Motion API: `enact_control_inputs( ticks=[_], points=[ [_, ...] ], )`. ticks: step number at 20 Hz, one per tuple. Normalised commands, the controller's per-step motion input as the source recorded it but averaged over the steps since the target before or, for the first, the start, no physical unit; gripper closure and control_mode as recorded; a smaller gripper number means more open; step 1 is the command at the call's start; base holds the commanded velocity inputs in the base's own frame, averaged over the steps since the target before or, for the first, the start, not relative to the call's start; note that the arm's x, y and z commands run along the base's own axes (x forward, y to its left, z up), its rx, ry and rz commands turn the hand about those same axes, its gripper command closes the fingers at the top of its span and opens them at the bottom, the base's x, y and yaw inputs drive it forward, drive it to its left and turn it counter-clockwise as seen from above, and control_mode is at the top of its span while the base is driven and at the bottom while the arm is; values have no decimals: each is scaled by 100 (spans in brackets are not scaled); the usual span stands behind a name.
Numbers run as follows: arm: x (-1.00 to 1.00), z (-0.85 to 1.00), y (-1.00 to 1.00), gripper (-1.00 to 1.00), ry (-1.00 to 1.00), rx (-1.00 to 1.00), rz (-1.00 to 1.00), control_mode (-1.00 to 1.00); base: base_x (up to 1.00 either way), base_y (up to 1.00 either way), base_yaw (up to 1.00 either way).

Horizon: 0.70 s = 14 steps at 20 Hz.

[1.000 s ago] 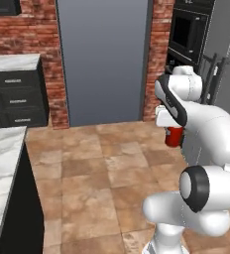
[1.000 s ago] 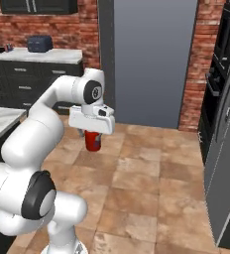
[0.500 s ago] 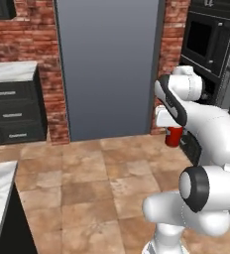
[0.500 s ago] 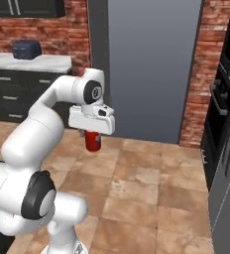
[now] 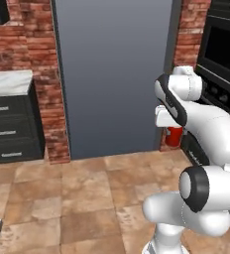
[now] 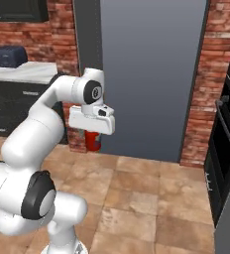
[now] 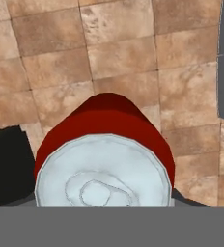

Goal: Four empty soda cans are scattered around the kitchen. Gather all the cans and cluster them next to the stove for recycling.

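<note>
Left base view: my arm rises from the lower right, bends at the elbow and reaches forward, carrying my gripper (image 5: 173, 130) at mid height in front of the tall grey panel (image 5: 112, 74). A red soda can (image 5: 174, 136) hangs upright below my hand, clear of the terracotta tile floor (image 5: 87, 193), with only its lower body showing under the white housing. Behind it stands a red brick wall (image 5: 30, 54), with a white marble counter (image 5: 8, 82) over black drawers (image 5: 10, 134) at the left edge and a black built-in oven (image 5: 221, 54) at the right edge.

Right base view: the same arm comes from the lower left, and my gripper (image 6: 92, 136) points down with the red soda can (image 6: 92, 140) beneath it, seen against the foot of the brick wall beside the grey panel (image 6: 151, 74). A dark toaster (image 6: 9, 55) sits on the marble counter (image 6: 23, 72) at the far left, near its back edge. An oven front with a bar handle (image 6: 226, 124) fills the right edge.

Hand view: looking straight down along my gripper, the silver top and pull tab of the soda can (image 7: 104, 181) lie directly under the camera, its red body (image 7: 106, 120) receding toward the floor tiles (image 7: 51, 53) well below. My jaws are narrowed onto the can, which I hold by its upper part; the fingertips themselves are hidden by the can and the frame edge.
</note>
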Motion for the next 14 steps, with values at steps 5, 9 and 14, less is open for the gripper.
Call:
enact_control_inputs(
  ticks=[5,9,14],
  points=[
    [0,0,0,100,0,0,0,100,100,-21,0],
    [0,0,0,100,0,0,0,100,100,-18,0],
    [0,0,0,100,0,0,0,100,100,-14,0]
  ],
)
